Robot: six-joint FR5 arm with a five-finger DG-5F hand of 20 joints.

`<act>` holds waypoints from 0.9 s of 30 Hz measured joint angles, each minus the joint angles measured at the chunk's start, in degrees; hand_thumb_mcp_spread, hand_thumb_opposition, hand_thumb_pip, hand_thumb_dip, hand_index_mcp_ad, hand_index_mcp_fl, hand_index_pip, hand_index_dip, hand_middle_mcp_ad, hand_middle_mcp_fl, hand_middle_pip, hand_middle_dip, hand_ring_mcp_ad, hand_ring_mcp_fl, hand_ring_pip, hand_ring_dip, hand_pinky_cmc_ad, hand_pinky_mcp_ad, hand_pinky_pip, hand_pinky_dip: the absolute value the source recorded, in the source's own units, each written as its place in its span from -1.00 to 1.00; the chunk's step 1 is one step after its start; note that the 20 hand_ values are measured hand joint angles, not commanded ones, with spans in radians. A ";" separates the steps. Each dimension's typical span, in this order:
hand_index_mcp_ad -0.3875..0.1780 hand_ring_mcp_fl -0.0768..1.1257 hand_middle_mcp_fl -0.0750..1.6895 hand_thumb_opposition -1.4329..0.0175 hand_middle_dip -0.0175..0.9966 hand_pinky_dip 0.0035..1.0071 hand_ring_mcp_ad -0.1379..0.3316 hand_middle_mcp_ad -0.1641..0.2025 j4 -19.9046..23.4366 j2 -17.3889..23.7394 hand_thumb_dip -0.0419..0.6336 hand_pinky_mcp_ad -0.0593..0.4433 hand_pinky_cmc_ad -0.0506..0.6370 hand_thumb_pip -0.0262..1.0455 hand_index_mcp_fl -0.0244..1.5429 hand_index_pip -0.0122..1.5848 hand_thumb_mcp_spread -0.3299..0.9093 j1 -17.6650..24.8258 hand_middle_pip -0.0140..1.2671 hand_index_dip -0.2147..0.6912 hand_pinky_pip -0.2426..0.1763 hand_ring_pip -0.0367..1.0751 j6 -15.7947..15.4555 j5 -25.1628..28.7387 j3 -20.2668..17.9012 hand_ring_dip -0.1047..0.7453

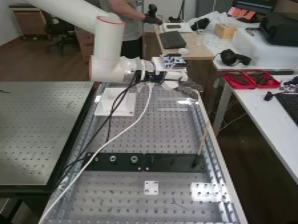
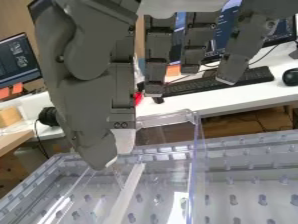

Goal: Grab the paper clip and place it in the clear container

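My robot hand (image 2: pixel 90 135) hangs over the clear container (image 2: pixel 197 160) at the bench's (image 1: pixel 100 192) far right, though I can't tell whether it's gripping anything.

1 robot hand (image 1: pixel 189 86), 1 clear container (image 2: pixel 197 150), 1 arm (image 1: pixel 108 47), perhaps 2 red trays (image 1: pixel 241 87)

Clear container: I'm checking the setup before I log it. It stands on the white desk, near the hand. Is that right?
Not quite: the wrist view shows the clear container on the perforated bench, not the white desk. It is near the hand.
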 joint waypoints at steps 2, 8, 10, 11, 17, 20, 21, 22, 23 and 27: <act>-0.28 -0.65 -0.49 -0.29 -0.56 -0.62 0.02 -0.12 -0.27 -0.11 -0.13 0.36 0.16 -0.17 0.07 0.48 0.54 -0.01 -0.78 -0.24 0.63 -0.73 -0.08 -0.13 0.12 -0.48; -0.28 -0.65 -0.48 -0.28 -0.56 -0.62 0.02 -0.13 -1.74 -0.35 -0.13 0.36 0.16 -0.19 -0.12 0.36 0.54 -0.12 -0.78 -0.24 0.63 -0.73 -0.18 -0.32 0.54 -0.48; -0.28 -0.66 -0.52 -0.26 -0.56 -0.62 0.02 -0.13 -1.69 -0.35 -0.13 0.36 0.16 -0.12 -0.22 0.33 0.51 -0.14 -0.78 -0.24 0.63 -0.73 -0.14 -0.30 0.49 -0.48; -0.28 -0.66 -0.54 -0.24 -0.56 -0.62 0.02 -0.11 -1.58 -0.34 -0.13 0.36 0.16 -0.10 -0.22 0.32 0.48 -0.14 -0.78 -0.24 0.63 -0.73 -0.06 -0.26 0.41 -0.48; -0.28 -0.68 -0.54 -0.21 -0.56 -0.62 0.03 -0.13 -1.47 -0.24 -0.13 0.36 0.16 -0.07 -0.31 0.32 0.39 -0.20 -0.78 -0.30 0.63 -0.73 0.14 -0.10 0.28 -0.48; -0.28 -0.68 -0.56 -0.20 -0.56 -0.62 0.03 -0.12 -1.58 0.03 -0.13 0.36 0.16 -0.07 -0.32 0.32 0.39 -0.32 -0.78 -0.30 0.63 -0.73 0.22 -0.03 0.20 -0.48; -0.28 -0.68 -0.56 -0.20 -0.56 -0.62 0.03 -0.12 -1.52 0.30 -0.13 0.36 0.16 -0.07 -0.33 0.32 0.39 -0.42 -0.78 -0.30 0.63 -0.73 0.31 0.02 0.05 -0.48; -0.28 -0.68 -0.56 -0.20 -0.56 -0.62 0.03 -0.12 -1.40 0.62 -0.13 0.36 0.16 -0.07 -0.35 0.31 0.39 -0.52 -0.78 -0.30 0.63 -0.73 0.39 0.08 -0.15 -0.48; -0.28 -0.68 -0.56 -0.20 -0.56 -0.62 0.03 -0.14 -1.14 1.38 -0.13 0.36 0.16 -0.07 -0.34 0.30 0.39 -0.75 -0.78 -0.30 0.63 -0.73 0.53 0.24 -0.63 -0.48; -0.28 -0.71 -0.56 -0.18 -0.56 -0.62 0.02 -0.13 -0.02 5.64 -0.13 0.35 0.16 -0.07 -0.40 0.22 0.36 -2.21 -0.78 -0.30 0.63 -0.73 0.63 1.12 -3.35 -0.48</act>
